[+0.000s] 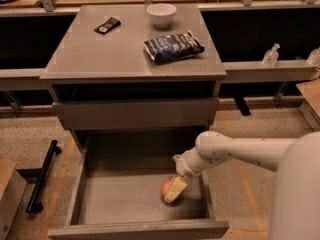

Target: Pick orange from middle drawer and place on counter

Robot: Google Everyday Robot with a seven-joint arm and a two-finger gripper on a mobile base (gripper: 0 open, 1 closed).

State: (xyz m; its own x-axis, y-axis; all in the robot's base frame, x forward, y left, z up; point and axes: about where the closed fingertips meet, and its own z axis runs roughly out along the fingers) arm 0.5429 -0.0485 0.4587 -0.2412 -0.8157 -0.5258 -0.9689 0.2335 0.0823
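In the open middle drawer [125,204], toward its right wall: orange [164,188], claw [173,191] touching its right side, arm in from the right. Up on the tabletop [100,56]: bowl [161,15] at the back, bag [173,46] just before it, rightward; small flat packet [107,25] back left.

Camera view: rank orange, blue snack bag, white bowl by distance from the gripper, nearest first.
1. orange: on the floor of the open middle drawer, right beside the gripper, which is low inside the drawer.
2. blue snack bag: up on the counter, right of centre.
3. white bowl: at the counter's back edge, behind the bag.
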